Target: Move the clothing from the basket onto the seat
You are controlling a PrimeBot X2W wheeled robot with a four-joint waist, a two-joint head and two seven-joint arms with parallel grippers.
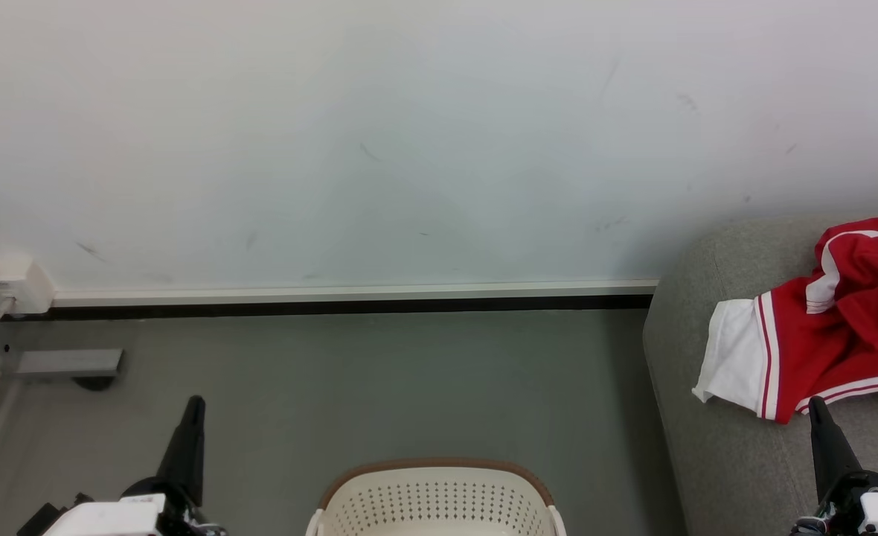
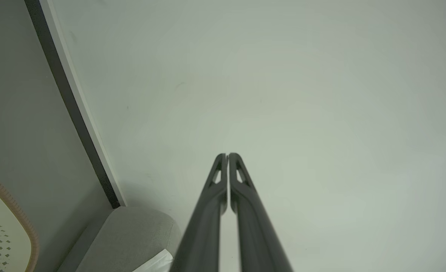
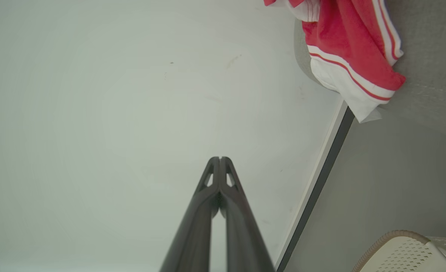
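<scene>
Red clothing [image 1: 833, 335] lay crumpled on grey seat [image 1: 714, 461], apparently delivered; basket [image 1: 439, 499] sat apart on floor; left gripper [image 1: 192, 408] and right gripper [image 1: 817, 408] pressed together, holding nothing.

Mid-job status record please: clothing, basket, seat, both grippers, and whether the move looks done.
clothing: red and white, crumpled, lying on the seat, held by nothing
seat: grey sofa, right of head view, against the wall
basket: on the floor, bottom centre, left of the seat; contents out of view
left gripper: shut, empty, left of the basket
right gripper: shut, empty, over the seat, apart from the clothing
task: clothing appears to be placed
</scene>
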